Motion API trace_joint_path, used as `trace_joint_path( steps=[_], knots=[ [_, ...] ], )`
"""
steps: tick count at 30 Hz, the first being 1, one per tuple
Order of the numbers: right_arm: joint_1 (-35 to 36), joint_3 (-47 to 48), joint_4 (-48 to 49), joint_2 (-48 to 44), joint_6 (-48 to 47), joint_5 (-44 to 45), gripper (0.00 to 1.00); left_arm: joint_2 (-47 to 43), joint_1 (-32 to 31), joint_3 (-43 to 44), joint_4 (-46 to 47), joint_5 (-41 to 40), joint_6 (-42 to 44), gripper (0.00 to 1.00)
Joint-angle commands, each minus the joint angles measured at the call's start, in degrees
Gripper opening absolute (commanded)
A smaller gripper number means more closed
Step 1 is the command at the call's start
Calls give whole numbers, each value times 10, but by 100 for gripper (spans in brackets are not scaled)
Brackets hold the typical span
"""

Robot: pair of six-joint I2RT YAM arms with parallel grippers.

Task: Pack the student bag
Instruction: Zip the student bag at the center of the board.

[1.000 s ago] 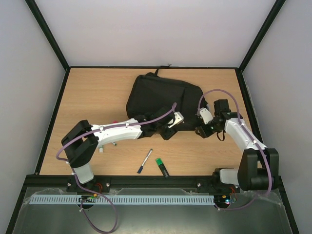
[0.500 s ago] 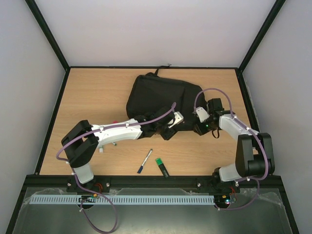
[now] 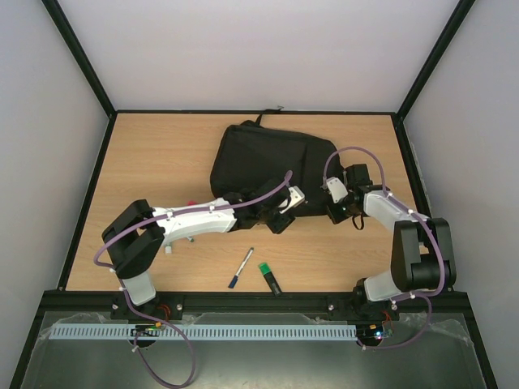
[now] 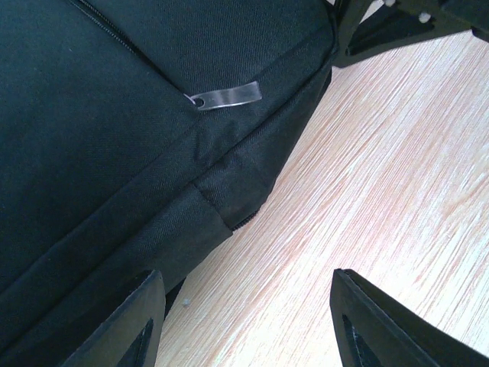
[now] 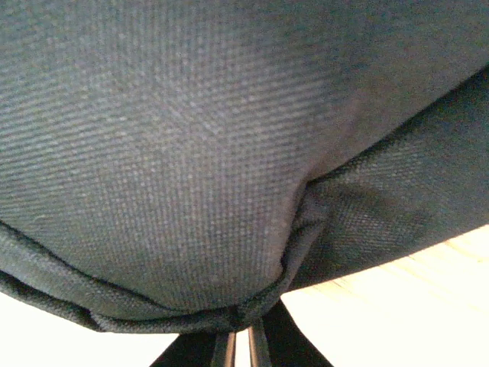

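Student bag (image 3: 272, 158) lies flat on the worktop (image 3: 162, 162), centre-far; no opening is visible from any view. Right hand (image 5: 238, 342) is at the bag's near right corner, fingers together on a pinched fold of black fabric. Left hand (image 4: 244, 321) is at the bag's near edge, fingers apart, with the corner seam just ahead of them and bare wood between them. A silver zip pull (image 4: 227, 95) lies further up the panel, untouched. Risks, as I judge them: the right hand's pinch looks shallow, cloth only, so a lift could slip free or simply drag the whole bag. If the left hand closes where it is, it catches seam or nothing rather than the pull, and no zip opens. Pen (image 3: 242, 268) and green marker (image 3: 270, 278) lie near the front edge, well apart from the bag. The left forearm spans the space between them and the bag, so fetching either probably means backing off first.
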Motion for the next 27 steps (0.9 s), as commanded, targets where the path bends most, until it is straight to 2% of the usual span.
trace_joint_path(
  steps=[1, 9, 13, 19, 27],
  knots=[
    [2, -8, -4, -18, -5, 1, 1, -12, 3, -9, 6, 2, -5, 61],
    [2, -20, -62, -76, -30, 18, 1, -13, 3, -10, 10, 5, 0, 60],
    [1, -26, -110, -115, -76, -20, 1, -20, -2, -18, 26, 10, 10, 60],
    [1, -56, -171, -186, -177, -80, 1, -28, -15, -46, 96, 27, 33, 60],
    [1, -64, -197, -193, -192, -88, 1, 10, -40, -34, 183, 1, 97, 61]
  ],
)
